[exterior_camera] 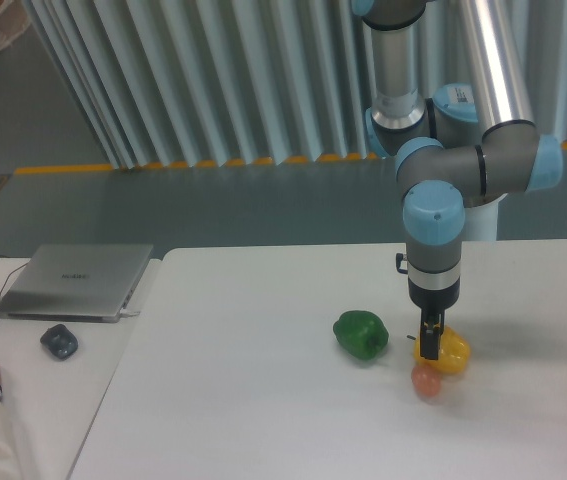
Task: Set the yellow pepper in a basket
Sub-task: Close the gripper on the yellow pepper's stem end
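Spanning most of the lower frame, the table (263, 400) is a broad, flat, matte white slab with a straight edge at its far side, and behind it hangs a wall of pale, vertically ribbed panels (213, 80) above a grey floor marked by a yellow-orange stripe. The arm (433, 200) comes down from 12 o'clock — smooth silver-grey tubes joined by rounded grey housings with glossy light-blue caps — and ends in a narrow dark gripper (430, 338) pointing straight down at the yellow pepper (445, 352). That pepper, glossy, lobed and bright yellow, sits on the table right of centre, at about 4 o'clock from the middle of the view; the gripper's dark fingers overlap its left half, but they are too small and dark to tell whether they are spread, pressed together or pinching it. At 9 o'clock from the yellow pepper, just beside it yet apart, lies the green pepper (361, 334), shiny, rounded and lobed. At 7 o'clock from the yellow pepper, touching or nearly touching it, is a small orange-pink egg-shaped thing (425, 381) with a smooth surface. Far off at 9 o'clock in the frame, on a lower white desk (33, 400), rests a closed laptop (75, 279) — flat, brushed silver — with a small dark rounded mouse (59, 341) at its 6 o'clock.
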### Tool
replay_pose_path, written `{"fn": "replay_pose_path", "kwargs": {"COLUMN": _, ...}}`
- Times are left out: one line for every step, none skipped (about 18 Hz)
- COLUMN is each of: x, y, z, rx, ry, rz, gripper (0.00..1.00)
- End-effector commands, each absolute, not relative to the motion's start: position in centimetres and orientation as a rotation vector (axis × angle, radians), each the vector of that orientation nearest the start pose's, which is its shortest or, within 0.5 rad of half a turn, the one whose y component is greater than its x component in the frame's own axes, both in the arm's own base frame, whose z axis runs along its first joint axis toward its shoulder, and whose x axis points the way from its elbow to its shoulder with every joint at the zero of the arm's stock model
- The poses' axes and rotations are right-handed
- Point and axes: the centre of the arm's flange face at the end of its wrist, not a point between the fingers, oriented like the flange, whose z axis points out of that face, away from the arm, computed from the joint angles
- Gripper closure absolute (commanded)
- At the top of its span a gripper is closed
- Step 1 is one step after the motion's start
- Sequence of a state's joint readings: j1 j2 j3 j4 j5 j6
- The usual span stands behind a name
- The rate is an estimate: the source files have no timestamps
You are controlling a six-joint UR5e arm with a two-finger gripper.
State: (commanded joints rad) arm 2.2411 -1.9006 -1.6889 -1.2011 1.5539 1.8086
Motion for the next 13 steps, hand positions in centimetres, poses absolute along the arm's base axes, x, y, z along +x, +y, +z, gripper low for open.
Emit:
{"fn": "replay_pose_path", "kwargs": {"x": -25.64, "y": 54.04, "z": 28.77, "rx": -2.654, "ry": 1.697, "rz": -0.124, "gripper": 0.00}}
{"fn": "replay_pose_path", "kwargs": {"x": -25.62, "y": 54.03, "z": 28.77, "rx": -2.659, "ry": 1.703, "rz": -0.121, "gripper": 0.00}}
{"fn": "replay_pose_path", "kwargs": {"x": -25.43, "y": 54.13, "z": 28.68, "rx": -2.660, "ry": 1.713, "rz": -0.120, "gripper": 0.00}}
{"fn": "replay_pose_path", "kwargs": {"x": -25.32, "y": 54.20, "z": 28.41, "rx": -2.667, "ry": 1.730, "rz": -0.120, "gripper": 0.00}}
{"fn": "replay_pose_path", "kwargs": {"x": -25.30, "y": 54.20, "z": 28.41, "rx": -2.673, "ry": 1.734, "rz": -0.116, "gripper": 0.06}}
{"fn": "replay_pose_path", "kwargs": {"x": -25.32, "y": 54.18, "z": 28.41, "rx": -2.675, "ry": 1.736, "rz": -0.115, "gripper": 0.13}}
{"fn": "replay_pose_path", "kwargs": {"x": -25.36, "y": 54.17, "z": 28.32, "rx": -2.679, "ry": 1.736, "rz": -0.116, "gripper": 0.19}}
{"fn": "replay_pose_path", "kwargs": {"x": -25.29, "y": 54.20, "z": 28.32, "rx": -2.687, "ry": 1.727, "rz": -0.114, "gripper": 0.33}}
{"fn": "replay_pose_path", "kwargs": {"x": -25.31, "y": 54.19, "z": 28.32, "rx": -2.690, "ry": 1.729, "rz": -0.113, "gripper": 0.40}}
{"fn": "replay_pose_path", "kwargs": {"x": -25.23, "y": 54.20, "z": 28.31, "rx": -2.694, "ry": 1.726, "rz": -0.114, "gripper": 0.55}}
{"fn": "replay_pose_path", "kwargs": {"x": -25.21, "y": 54.17, "z": 28.38, "rx": -2.694, "ry": 1.726, "rz": -0.114, "gripper": 0.56}}
{"fn": "replay_pose_path", "kwargs": {"x": -25.27, "y": 54.11, "z": 28.56, "rx": -2.693, "ry": 1.725, "rz": -0.110, "gripper": 0.56}}
{"fn": "replay_pose_path", "kwargs": {"x": -25.33, "y": 54.05, "z": 28.78, "rx": -2.694, "ry": 1.723, "rz": -0.107, "gripper": 0.56}}
